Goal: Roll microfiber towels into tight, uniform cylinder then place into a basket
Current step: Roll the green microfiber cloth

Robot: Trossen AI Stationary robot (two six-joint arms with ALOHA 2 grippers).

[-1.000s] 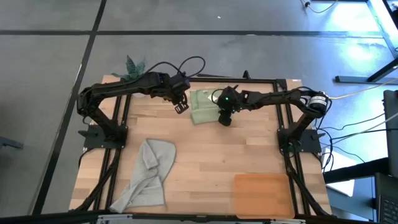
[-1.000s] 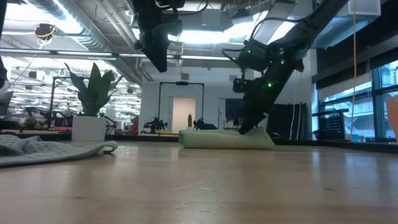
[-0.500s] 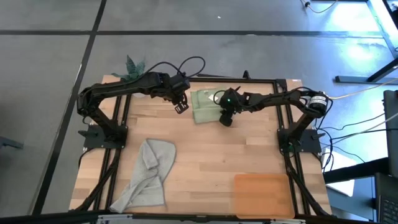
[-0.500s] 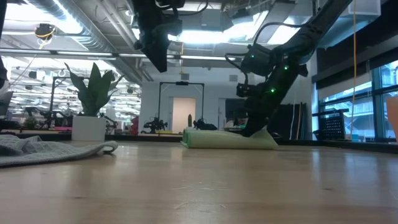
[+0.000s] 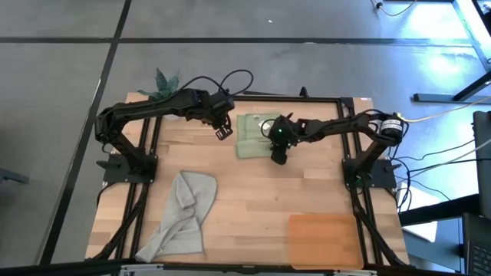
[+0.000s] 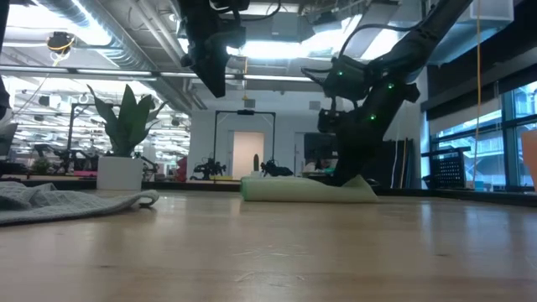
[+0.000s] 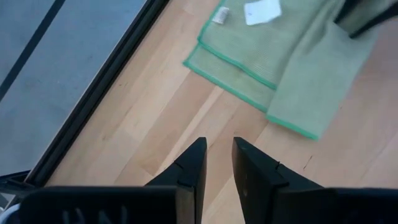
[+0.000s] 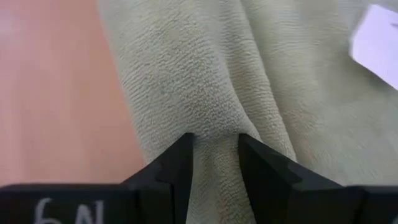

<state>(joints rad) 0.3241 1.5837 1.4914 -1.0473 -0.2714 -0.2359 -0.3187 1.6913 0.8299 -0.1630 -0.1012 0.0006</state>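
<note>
We find the right gripper [image 5: 278, 157] lowered onto the folded sage-green microfiber towel [image 5: 253, 134] at the far middle of the pale wood tabletop [image 5: 253, 199]; its two dark fingers [image 8: 171, 168] pinch a raised fold of the green cloth, with the small white tag [image 8: 379, 43] lying just beside the pinched fold. In the low view this towel [image 6: 306, 190] lies flat on the table under the right gripper [image 6: 346, 176]. The left gripper [image 5: 223, 132] hangs above the table beside the green towel's left edge, its fingers [image 7: 189, 171] set narrowly apart with nothing between them. The crumpled light-grey microfiber towel [image 5: 180, 215] lies at the near left. The shallow orange-brown rectangular basket [image 5: 322, 239] sits at the near right, well apart from both towels.
</note>
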